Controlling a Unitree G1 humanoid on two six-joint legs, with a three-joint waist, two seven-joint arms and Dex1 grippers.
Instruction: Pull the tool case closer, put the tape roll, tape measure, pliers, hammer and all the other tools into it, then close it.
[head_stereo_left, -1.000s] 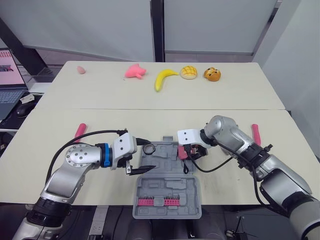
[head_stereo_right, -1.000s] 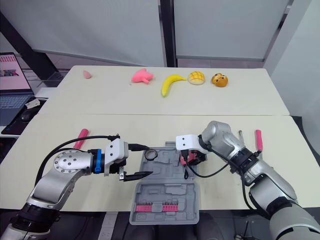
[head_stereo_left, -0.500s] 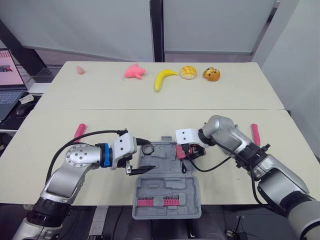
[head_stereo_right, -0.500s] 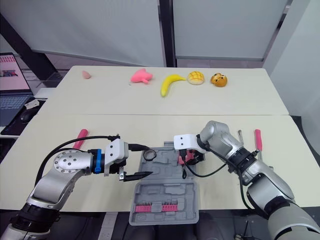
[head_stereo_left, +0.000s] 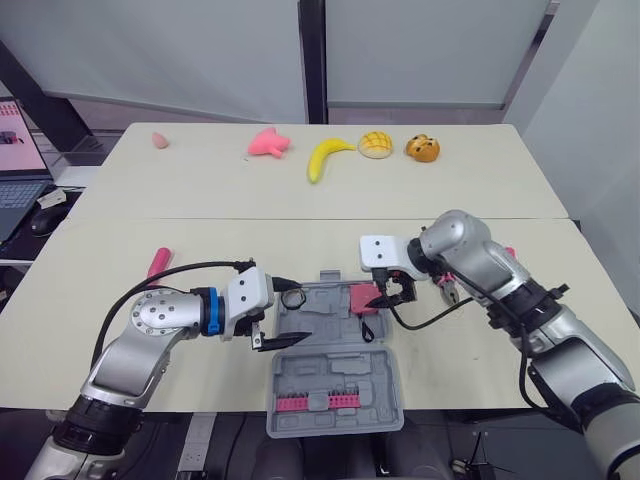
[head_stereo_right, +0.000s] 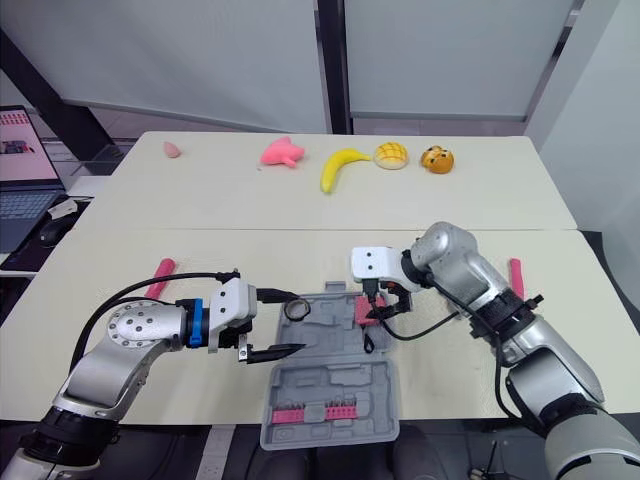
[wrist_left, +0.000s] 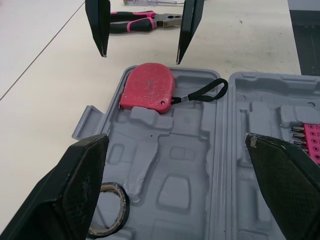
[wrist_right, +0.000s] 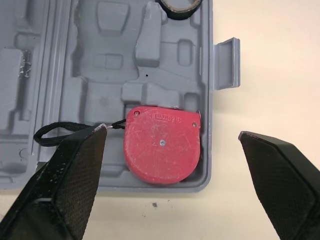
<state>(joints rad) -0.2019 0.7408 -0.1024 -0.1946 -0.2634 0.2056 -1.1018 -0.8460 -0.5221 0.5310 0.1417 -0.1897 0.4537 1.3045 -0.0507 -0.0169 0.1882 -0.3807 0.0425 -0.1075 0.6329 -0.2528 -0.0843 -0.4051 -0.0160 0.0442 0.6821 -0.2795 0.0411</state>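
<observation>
The grey tool case (head_stereo_left: 335, 375) lies open at the table's front edge. In its far half lie the black tape roll (head_stereo_left: 296, 298) on the left and the red tape measure (wrist_right: 164, 151) on the right, its black strap trailing inward. My right gripper (head_stereo_left: 386, 297) hovers open just above the tape measure, holding nothing. My left gripper (head_stereo_left: 276, 343) is open and empty over the case's left edge. Pink-handled pliers (wrist_left: 145, 21) lie on the table to the right of the case. One pink tool handle (head_stereo_left: 159, 262) lies at the left, another (head_stereo_left: 511, 256) behind my right arm.
Pink bits (head_stereo_left: 318, 403) sit in the case's near half. On the far table are a banana (head_stereo_left: 326, 157), a pink toy (head_stereo_left: 270, 143), two buns (head_stereo_left: 377, 144) and a small pink piece (head_stereo_left: 161, 139). A laptop (head_stereo_left: 18, 165) stands off the left side.
My right gripper has let go of the tape measure, which now lies in the case, and has risen and shifted slightly right. The left gripper has not moved.
</observation>
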